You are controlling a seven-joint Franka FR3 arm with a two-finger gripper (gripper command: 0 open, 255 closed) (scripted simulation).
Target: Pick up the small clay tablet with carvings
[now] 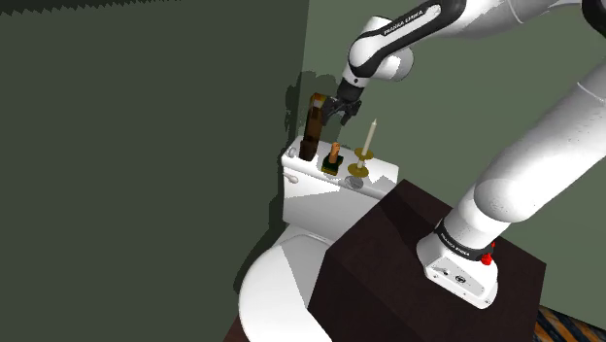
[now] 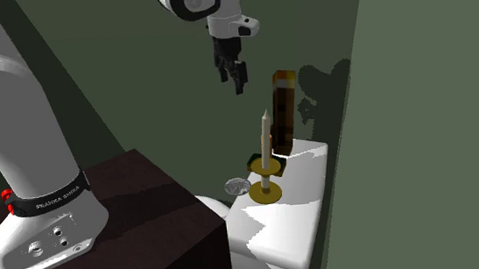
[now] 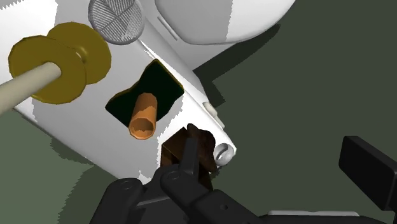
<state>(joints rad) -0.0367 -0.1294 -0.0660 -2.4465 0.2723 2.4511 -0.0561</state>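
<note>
Wrist view: the gripper [image 3: 270, 153], spread wide, hangs above the brown tablet [image 3: 205, 147]. The tablet stands upright on the toilet tank [image 3: 95, 146], long axis vertical, beneath 1 finger rather than centred between the 2.

A white toilet tank [image 1: 325, 194] stands against dark green walls [image 1: 146, 126], and the white seat lid [image 1: 277, 291] lies below it at the shoulder view's lower left. On the tank's top a pale candle [image 2: 265, 136] stands upright in a brass-coloured holder [image 2: 267, 193] (two discs on a short stem). Just beside the holder, a short orange-brown cylinder [image 3: 144, 114] stands on a dark green base [image 3: 156, 79] with a wavy edge. A round, silvery ribbed disc [image 2: 237, 186] lies flat near the holder, at the tank's edge.
</note>
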